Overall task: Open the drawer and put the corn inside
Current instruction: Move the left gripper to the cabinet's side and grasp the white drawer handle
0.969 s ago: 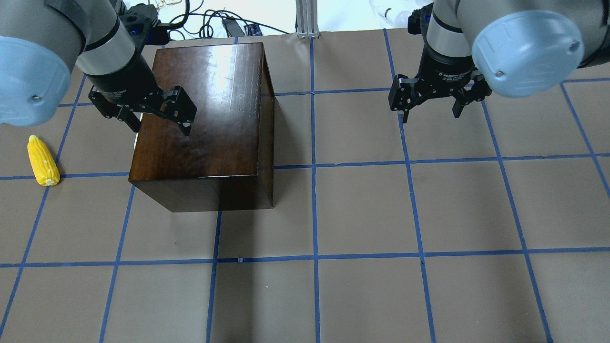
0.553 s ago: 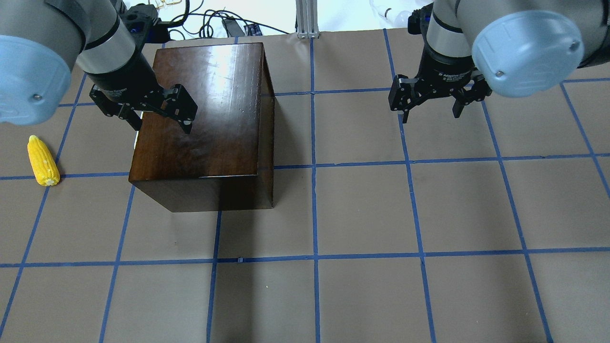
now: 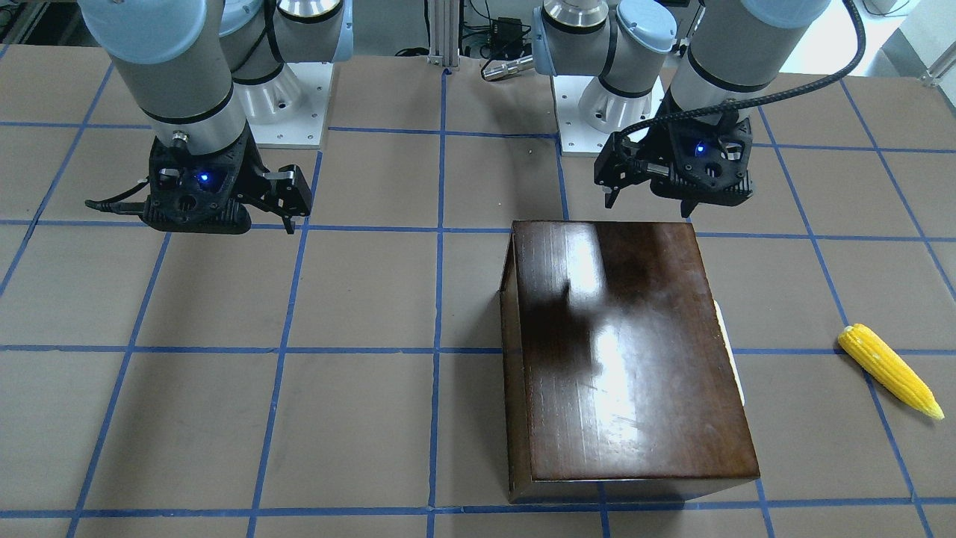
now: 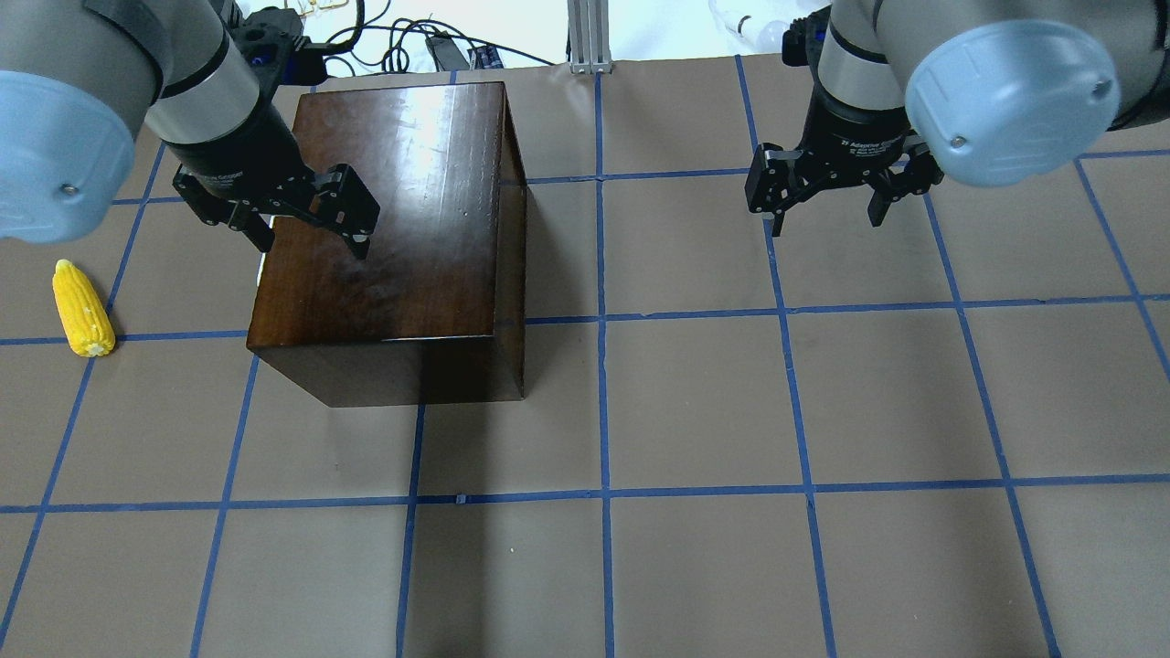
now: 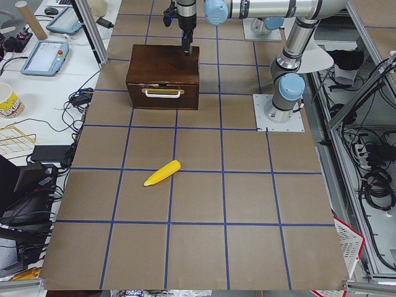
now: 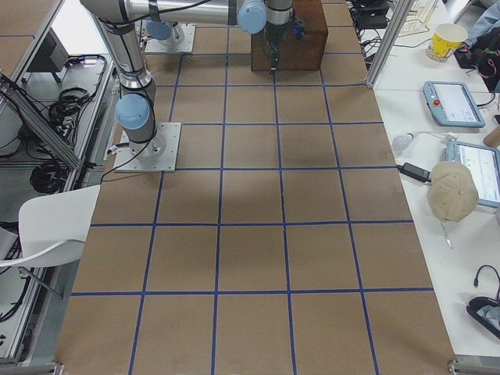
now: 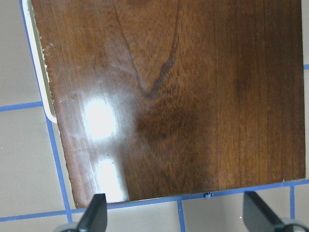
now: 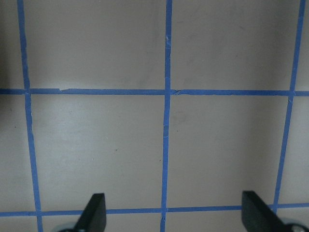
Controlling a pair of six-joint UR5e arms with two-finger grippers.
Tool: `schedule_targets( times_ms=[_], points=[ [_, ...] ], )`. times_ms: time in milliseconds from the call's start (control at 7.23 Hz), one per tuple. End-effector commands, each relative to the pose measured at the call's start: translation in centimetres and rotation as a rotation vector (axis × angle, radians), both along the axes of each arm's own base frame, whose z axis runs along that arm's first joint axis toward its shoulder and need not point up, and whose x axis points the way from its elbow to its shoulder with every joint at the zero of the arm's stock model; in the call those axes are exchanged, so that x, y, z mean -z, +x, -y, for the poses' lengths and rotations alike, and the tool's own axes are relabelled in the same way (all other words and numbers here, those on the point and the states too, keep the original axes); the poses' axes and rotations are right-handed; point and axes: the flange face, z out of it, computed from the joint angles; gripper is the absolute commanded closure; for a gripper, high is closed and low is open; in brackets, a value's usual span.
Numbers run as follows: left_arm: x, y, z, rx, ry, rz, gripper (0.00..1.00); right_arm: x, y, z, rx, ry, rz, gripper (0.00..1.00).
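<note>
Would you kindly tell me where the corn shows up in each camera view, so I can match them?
Front-facing: corn lower right, right of the box.
Overhead: corn at the left edge, left of the box.
Exterior left: corn mid-frame, nearer the camera than the box.
Exterior right: not in it.
Left wrist: not in it.
Right wrist: not in it.
Shared landmark: the dark box, absent only from the right wrist view.

Table and bench
Brown table (image 4: 877,402) carries a blue tape grid (image 4: 604,411); paper cup (image 6: 447,41) and tablet (image 6: 451,103) rest on the side bench (image 6: 406,109).
</note>
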Motion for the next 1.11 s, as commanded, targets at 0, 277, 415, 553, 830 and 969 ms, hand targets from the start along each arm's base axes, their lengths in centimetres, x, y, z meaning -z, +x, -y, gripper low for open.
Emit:
schedule_targets(
  times_ms=[0,277,415,553,830,969],
  points=[
    [-0.5,0.3,0.9,0.009,-0.051,0.008,0.00,0.0,0.0,0.0,0.000,0.001,0.000,0.00],
    [-0.2,3.9,2.1,-0.084,-0.052,-0.001,0.00,0.0,0.0,0.0,0.000,0.001,0.000,0.00],
    [-0.5,7.8,2.9,-0.158,-0.066,-0.087,0.00,0.0,0.0,0.0,0.000,-0.001,0.000,0.00],
    [-0.3,11.6,3.6,-0.231,-0.075,-0.149,0.00,0.0,0.0,0.0,0.000,-0.001,0.000,0.00],
    [0.9,16.3,4.1,-0.122,-0.074,-0.132,0.00,0.0,0.0,0.0,0.000,0.001,0.000,0.00],
    [2.6,19.4,5.1,-0.099,-0.074,-0.135,0.00,0.0,0.0,0.0,0.000,0.001,0.000,0.00]
  ],
)
